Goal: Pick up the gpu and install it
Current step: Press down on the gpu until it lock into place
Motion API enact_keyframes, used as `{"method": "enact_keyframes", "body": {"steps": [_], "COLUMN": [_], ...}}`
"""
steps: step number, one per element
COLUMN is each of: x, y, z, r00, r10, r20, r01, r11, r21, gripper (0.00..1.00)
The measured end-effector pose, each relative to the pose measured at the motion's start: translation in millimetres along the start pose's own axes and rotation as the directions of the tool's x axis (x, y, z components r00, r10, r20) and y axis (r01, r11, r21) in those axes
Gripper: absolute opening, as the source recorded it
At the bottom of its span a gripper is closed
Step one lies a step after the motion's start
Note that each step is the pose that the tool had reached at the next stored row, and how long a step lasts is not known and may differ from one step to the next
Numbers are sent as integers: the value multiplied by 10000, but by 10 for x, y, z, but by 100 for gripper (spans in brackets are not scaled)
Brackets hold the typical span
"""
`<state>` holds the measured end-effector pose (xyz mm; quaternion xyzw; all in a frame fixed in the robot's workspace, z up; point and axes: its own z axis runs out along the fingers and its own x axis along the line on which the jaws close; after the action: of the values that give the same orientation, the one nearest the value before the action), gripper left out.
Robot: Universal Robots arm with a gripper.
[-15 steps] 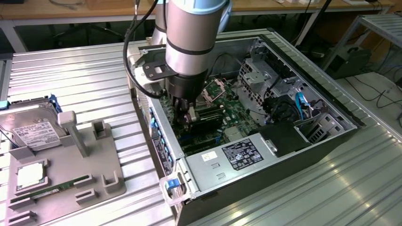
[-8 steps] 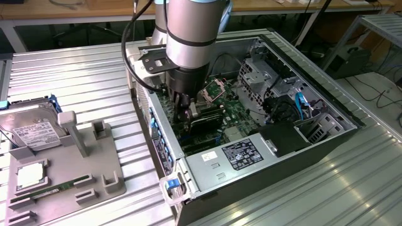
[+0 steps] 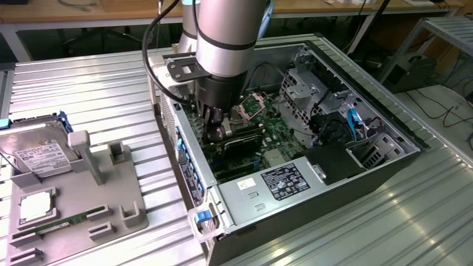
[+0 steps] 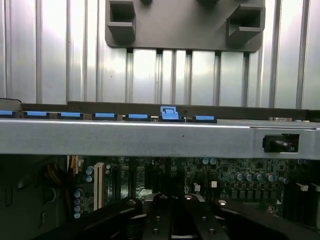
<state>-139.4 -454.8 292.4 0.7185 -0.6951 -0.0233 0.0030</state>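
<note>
- The gpu lies low inside the open computer case, over the motherboard, its black shroud just under the gripper, which reaches down into the case from the arm.
- Whether the jaws are clenched on the card or released I cannot tell; the arm's body hides their tips in the exterior view, and the wrist view shows just the dark finger bases.
- Risk, as I judge it: if the card edge sits off its slot, downward pressure could bend the board or scrape nearby components.
- A tilted card might also catch its end bracket on the case's rear wall with the blue clips.
- Cables inside the case are near enough to snag on any sideways move.
- The exterior view gives the whole layout: the grey parts tray beside the case on the ribbed worktop, holding a hard drive.
- The wrist view adds the close look along the case rim, the motherboard capacitors and the tray's edge beyond.
</note>
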Motion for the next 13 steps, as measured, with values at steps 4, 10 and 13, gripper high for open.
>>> {"method": "enact_keyframes", "body": {"steps": [4,10,13], "x": [1,0,1], "y": [-13,-14,-14], "z": [-1,-1,-1], "r00": [10000,10000,10000], "r10": [15,35,37], "r20": [17,37,38], "r01": [-14,-30,-32], "r11": [9987,9932,9929], "r21": [-516,-1164,-1189], "gripper": [11,11,11]}}
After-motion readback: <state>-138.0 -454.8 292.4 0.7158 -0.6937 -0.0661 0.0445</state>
